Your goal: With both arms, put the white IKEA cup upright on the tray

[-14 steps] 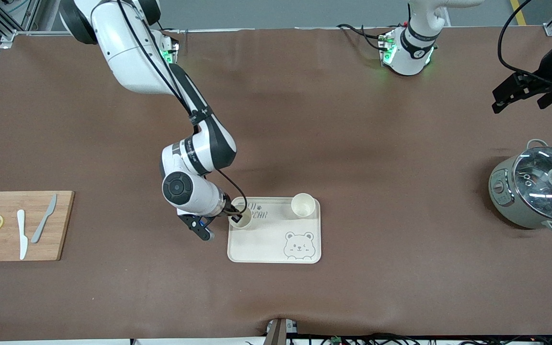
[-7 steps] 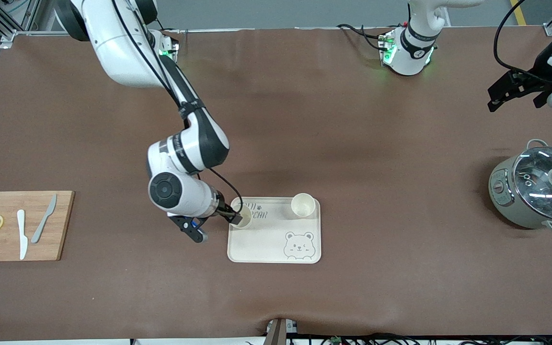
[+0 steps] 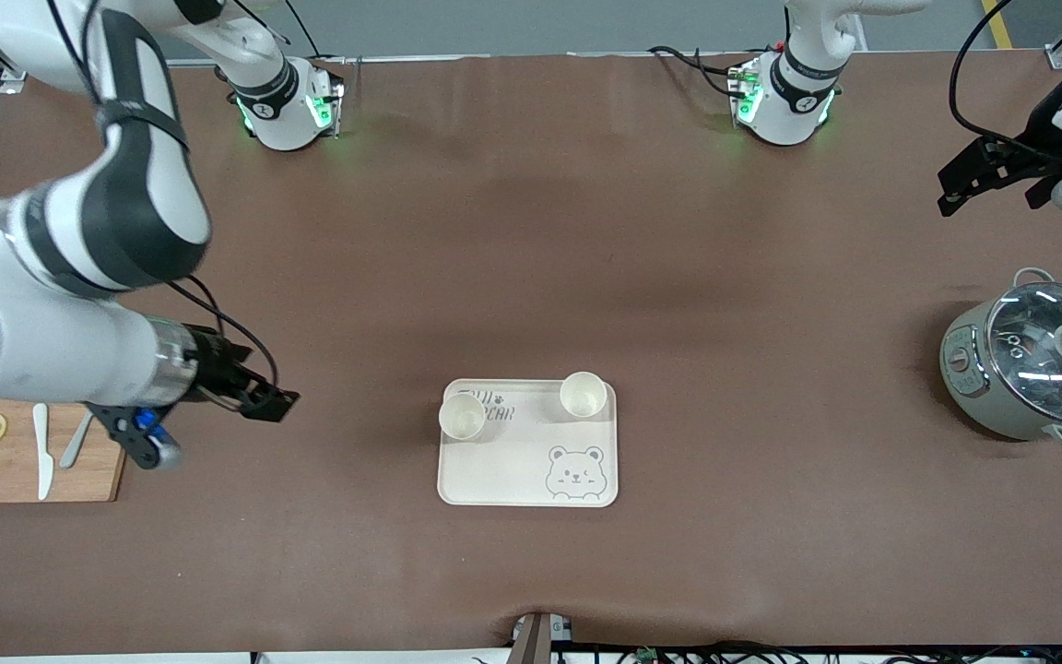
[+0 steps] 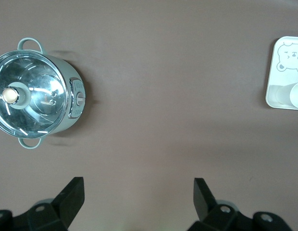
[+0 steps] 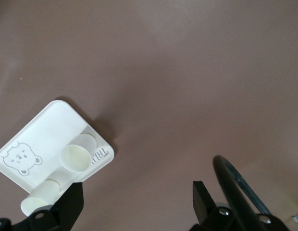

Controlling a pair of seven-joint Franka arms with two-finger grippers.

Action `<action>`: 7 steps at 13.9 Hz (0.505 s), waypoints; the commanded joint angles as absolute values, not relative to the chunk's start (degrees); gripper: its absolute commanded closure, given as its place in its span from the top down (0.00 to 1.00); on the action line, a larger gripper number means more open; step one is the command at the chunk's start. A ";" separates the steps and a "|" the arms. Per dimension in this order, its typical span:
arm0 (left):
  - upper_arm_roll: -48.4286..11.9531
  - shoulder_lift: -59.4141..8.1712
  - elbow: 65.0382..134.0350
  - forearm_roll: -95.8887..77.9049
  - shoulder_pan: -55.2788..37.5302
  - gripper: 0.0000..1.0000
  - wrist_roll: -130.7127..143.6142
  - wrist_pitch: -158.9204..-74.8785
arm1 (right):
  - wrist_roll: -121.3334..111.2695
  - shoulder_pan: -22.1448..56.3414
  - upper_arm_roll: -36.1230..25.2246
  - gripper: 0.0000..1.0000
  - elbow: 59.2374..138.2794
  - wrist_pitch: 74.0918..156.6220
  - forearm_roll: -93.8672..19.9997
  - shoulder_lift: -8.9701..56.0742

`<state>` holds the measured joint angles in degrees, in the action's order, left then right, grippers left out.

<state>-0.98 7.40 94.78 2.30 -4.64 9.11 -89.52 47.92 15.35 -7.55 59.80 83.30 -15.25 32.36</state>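
Both white cups upright on cream tray, at its edge toward the robots' bases; plain, open mouths up, apart from each other. Right gripper empty, jaws spread wide, over bare table between cutting board and tray, tray well clear of jaws. Left gripper waiting, jaws wide open, near lidded pot. Risk: any re-approach clipping a rim, tipping a light cup; looks done otherwise.

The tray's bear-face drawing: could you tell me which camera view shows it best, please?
The front view: the tray lies whole and square-on, with the bear face unobstructed. The right wrist view shows the face larger but skewed, near the frame edge. The left wrist view catches only the tray's corner, with the face partly cropped.
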 commanded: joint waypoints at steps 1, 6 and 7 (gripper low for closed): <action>-1.41 7.91 95.45 1.76 -4.13 1.00 9.23 -90.44 | 41.17 14.69 -6.59 1.00 73.26 84.63 -9.96 21.92; -1.41 8.09 95.62 1.76 -4.04 1.00 9.23 -90.18 | 16.13 5.46 -6.59 1.00 95.06 92.61 -5.02 3.81; -1.41 8.09 95.62 1.76 -4.04 1.00 9.23 -90.26 | 12.34 3.54 -6.50 1.00 98.75 94.20 -4.57 0.13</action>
<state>-0.99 7.37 95.01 2.30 -4.56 9.11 -89.78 18.83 6.66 -7.84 86.41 89.55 -6.22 10.73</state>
